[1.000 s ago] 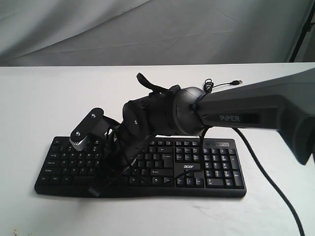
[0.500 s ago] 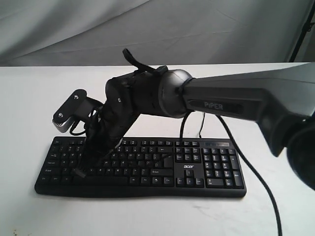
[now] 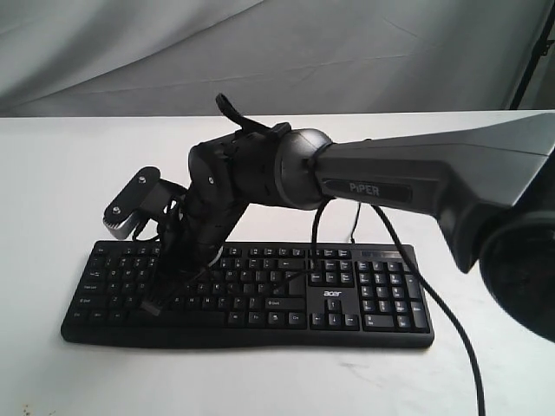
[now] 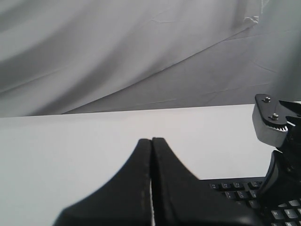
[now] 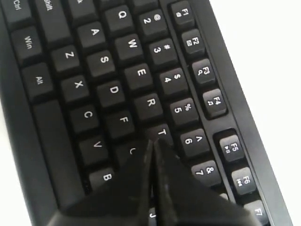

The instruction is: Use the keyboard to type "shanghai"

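The right end effector (image 5: 153,146), fingers pinched shut into one narrow tip, hangs by the T key (image 5: 161,133) of the keyboard (image 3: 373,295), seemingly so it strikes single keys.

Exterior view: front of table (image 3: 69,173), slightly raised, mid-range, facing grey backdrop (image 3: 260,52); left wrist view: low, level, facing same backdrop; right wrist view: close above, angled down; keyboard (image 3: 381,295) shared by all three.
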